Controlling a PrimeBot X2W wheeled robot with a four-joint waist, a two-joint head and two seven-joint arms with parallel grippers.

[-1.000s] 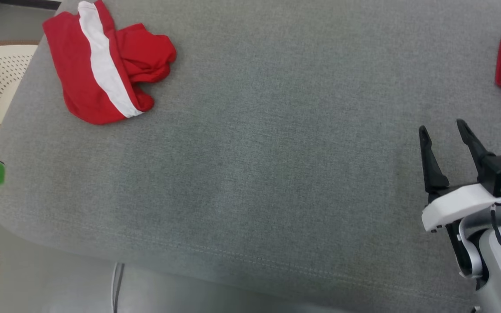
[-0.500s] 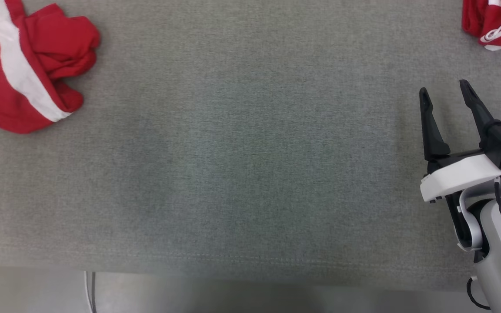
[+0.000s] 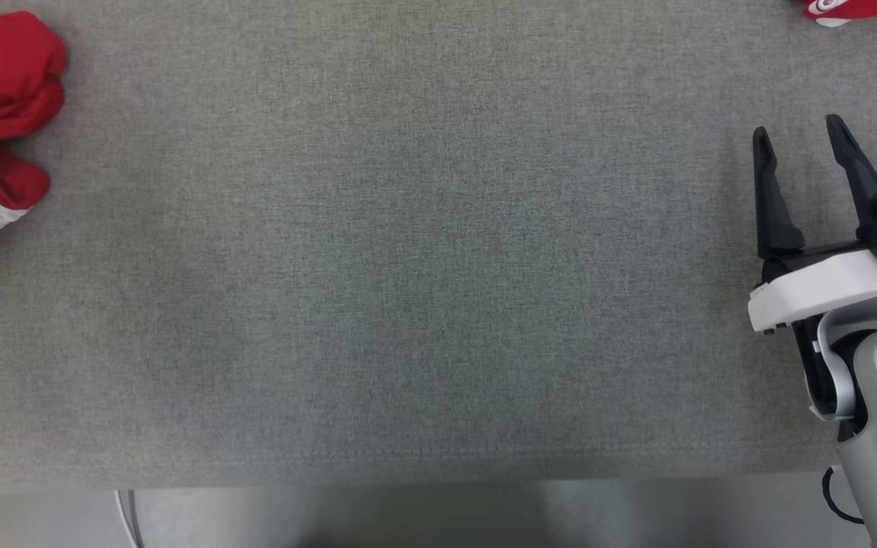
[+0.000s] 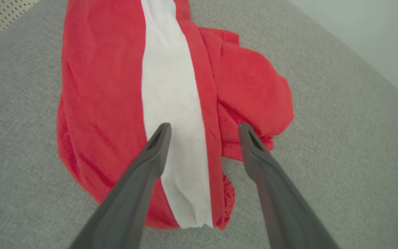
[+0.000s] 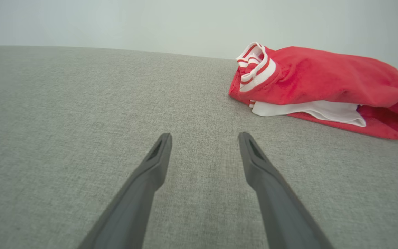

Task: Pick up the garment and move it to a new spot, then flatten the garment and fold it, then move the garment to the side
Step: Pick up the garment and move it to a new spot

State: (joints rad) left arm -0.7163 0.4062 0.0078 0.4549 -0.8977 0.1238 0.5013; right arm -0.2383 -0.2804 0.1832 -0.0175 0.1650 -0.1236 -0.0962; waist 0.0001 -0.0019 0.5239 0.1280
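Both released: left hand [image 4: 204, 127] over striped garment [image 4: 171, 86], right hand [image 3: 797, 127] near second garment [image 5: 323, 72].

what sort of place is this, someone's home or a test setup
Likely a robot test bench for clothes folding, not a home: a broad grey fabric-covered table, a striped red garment and a second red garment lying far apart on it, a bare pale wall behind.
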